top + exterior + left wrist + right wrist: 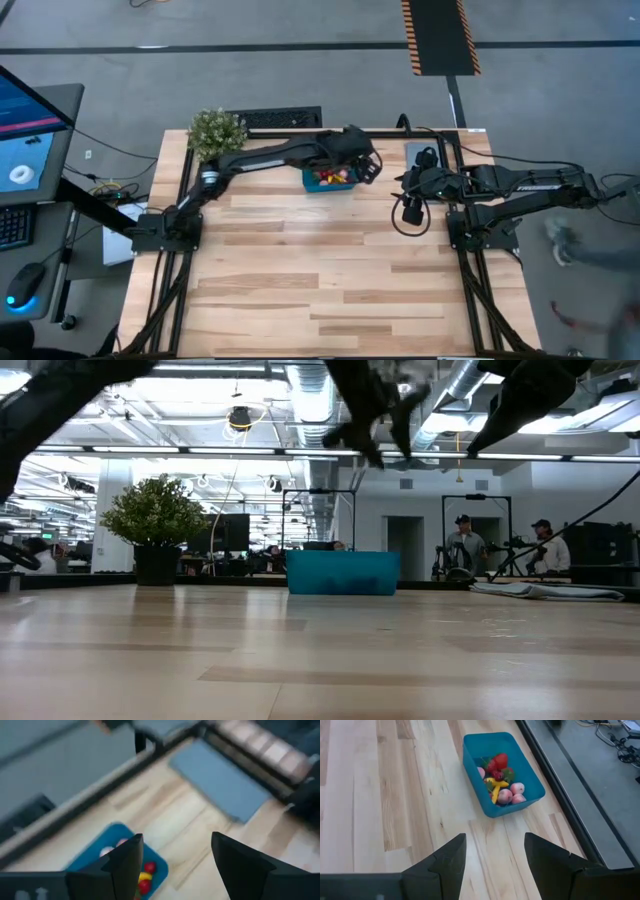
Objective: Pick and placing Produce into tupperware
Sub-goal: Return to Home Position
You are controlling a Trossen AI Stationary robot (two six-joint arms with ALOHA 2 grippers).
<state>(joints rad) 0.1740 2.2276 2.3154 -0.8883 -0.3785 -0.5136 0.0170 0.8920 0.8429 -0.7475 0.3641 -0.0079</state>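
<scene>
The tupperware stands on the table close to its far edge, about midway along that edge. It sits upright on its base with its open side up. Its long axis runs parallel to the far edge, with one short end towards the plant at the far left corner and the other towards the grey folded cloth near the far right corner.

The produce lies inside it: red strawberries, a yellow piece and pink pieces. They are heaped from the middle towards the end nearer the right gripper, and the other end shows bare blue floor.

The left arm reaches from its base at the left edge diagonally across to the far edge. The left gripper hangs in the air above the right end of the tupperware, not touching it. Its fingers are spread apart and hold nothing.

The right arm is folded back over its base at the right edge. The right gripper points along the table towards the tupperware and is well apart from it, between the container and the right edge. Its fingers are also spread, with nothing between them.

In the low view, two people stand in the room beyond the table
</scene>
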